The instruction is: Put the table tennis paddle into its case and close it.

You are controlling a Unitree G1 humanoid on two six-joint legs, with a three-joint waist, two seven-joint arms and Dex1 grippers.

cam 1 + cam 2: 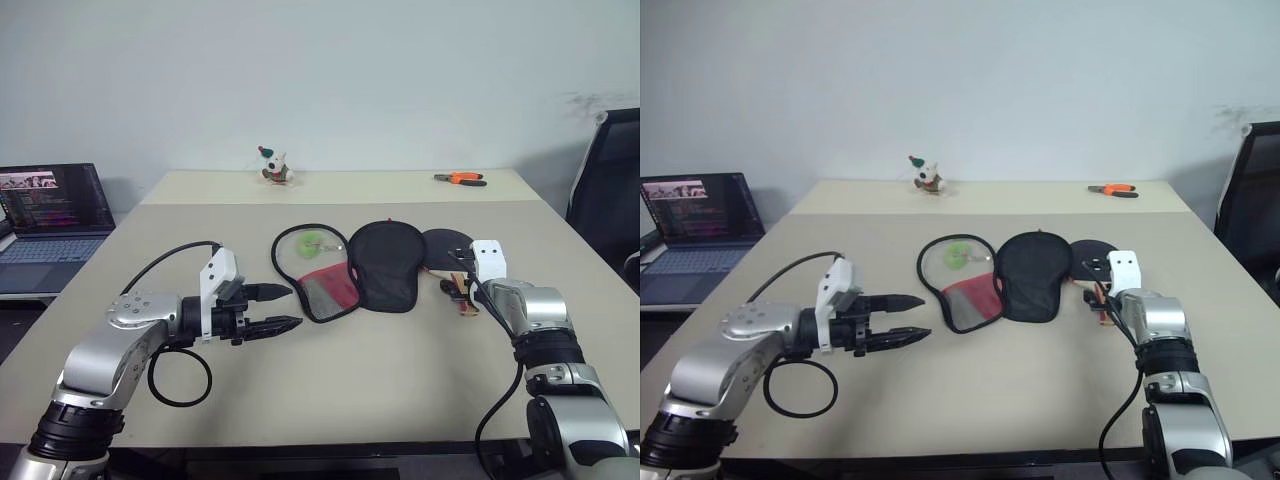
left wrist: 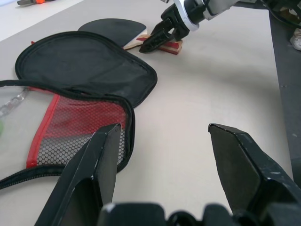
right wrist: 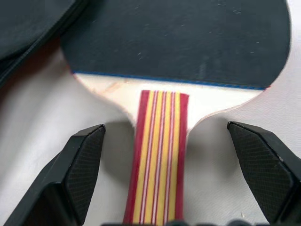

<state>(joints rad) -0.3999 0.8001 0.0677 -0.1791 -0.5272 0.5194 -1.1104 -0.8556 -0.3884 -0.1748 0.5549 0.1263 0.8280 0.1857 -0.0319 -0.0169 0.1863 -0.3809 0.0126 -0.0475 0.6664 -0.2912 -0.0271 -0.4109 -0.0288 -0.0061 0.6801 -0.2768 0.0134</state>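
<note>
- Paddle first: the table tennis paddle with its round black rubber face and striped pale wooden handle [image 3: 157, 155] lies flat on the beige worktop [image 1: 400, 380], just to the right of the open black fabric case with red mesh lining [image 1: 350, 270], its blade partly tucked under the case's flap.
- Its handle runs straight toward the right gripper [image 3: 169, 174], in line with the wrist.
- That gripper's black fingers [image 3: 82, 160] are spread wide, one on each side of the handle, with a gap on both sides and nothing held.
- The left gripper [image 1: 275, 308] hovers left of the case, fingers parted and empty.
- The right arm is plainly nearer; closing across the handle looks like the next move.
</note>
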